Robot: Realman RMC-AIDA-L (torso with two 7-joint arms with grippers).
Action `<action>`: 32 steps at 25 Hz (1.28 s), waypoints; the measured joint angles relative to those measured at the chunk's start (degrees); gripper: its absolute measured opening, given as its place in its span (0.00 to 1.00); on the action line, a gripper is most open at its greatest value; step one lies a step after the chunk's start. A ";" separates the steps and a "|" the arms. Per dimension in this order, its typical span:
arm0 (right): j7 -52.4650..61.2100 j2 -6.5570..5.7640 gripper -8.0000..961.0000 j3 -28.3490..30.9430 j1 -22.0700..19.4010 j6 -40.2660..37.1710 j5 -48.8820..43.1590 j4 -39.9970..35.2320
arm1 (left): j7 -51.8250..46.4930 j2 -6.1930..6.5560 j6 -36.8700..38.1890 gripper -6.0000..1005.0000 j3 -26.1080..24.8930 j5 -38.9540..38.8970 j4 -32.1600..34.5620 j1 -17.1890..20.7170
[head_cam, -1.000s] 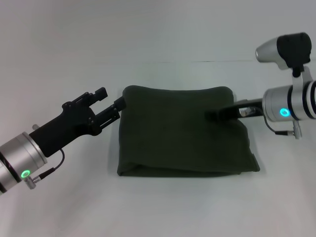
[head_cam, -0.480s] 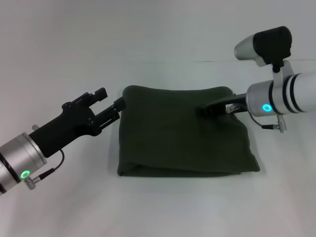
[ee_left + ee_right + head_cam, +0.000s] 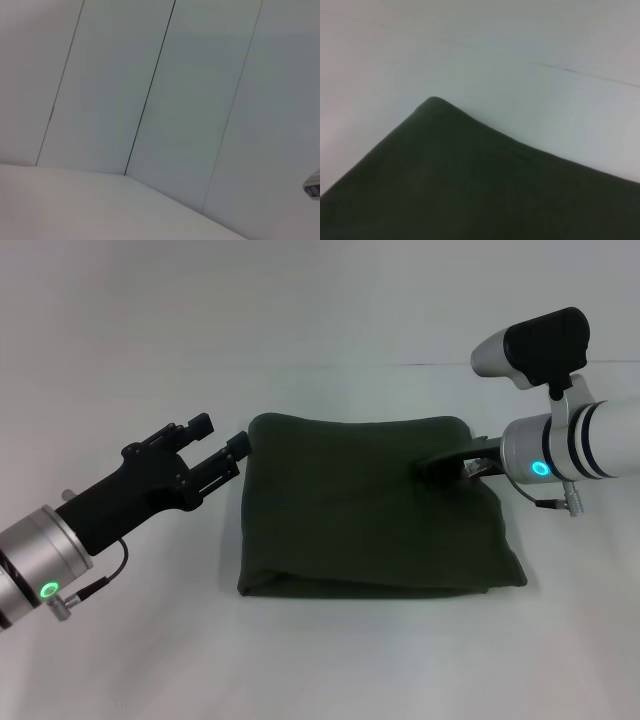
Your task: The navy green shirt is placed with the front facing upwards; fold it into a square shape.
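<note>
The shirt (image 3: 370,510) is showing plain dark olive green, no pattern visible. The worktop (image 3: 320,660) is looking white. Both grippers, left (image 3: 222,445) and right (image 3: 432,466), are showing black, on silver arms glowing with a green light on the left and a blue one on the right.

Folded navy green shirt (image 3: 365,505) on the white surface

It lies flat as a plain dark olive block, roughly square, with no lettering or label showing (only bare cloth faces up). Its far edge runs nearly straight with rounded corners; the near edge shows stacked layers, and the near right corner juts out a little. In the right wrist view one rounded corner (image 3: 434,102) rests against the pale surface, the cloth smooth and unwrinkled.
</note>
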 joint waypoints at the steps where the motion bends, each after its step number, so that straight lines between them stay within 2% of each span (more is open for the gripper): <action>1: -0.03 0.02 0.01 -0.24 -0.04 0.46 0.03 0.02 | 0.00 0.00 -0.05 0.67 0.00 -0.01 0.00 0.00; 11: -0.29 -0.09 0.01 -0.07 -1.63 0.38 1.93 -2.92 | -0.02 0.00 0.16 0.67 0.00 -0.02 -0.07 0.37; 22: 0.00 -0.43 0.01 -0.37 -1.71 1.43 1.59 0.76 | -0.09 0.00 0.35 0.67 -0.01 -0.02 -0.10 0.34; 32: 0.00 -0.60 0.01 0.02 -2.65 2.80 1.56 -0.54 | -0.20 0.00 0.36 0.67 0.01 -0.02 -0.10 0.17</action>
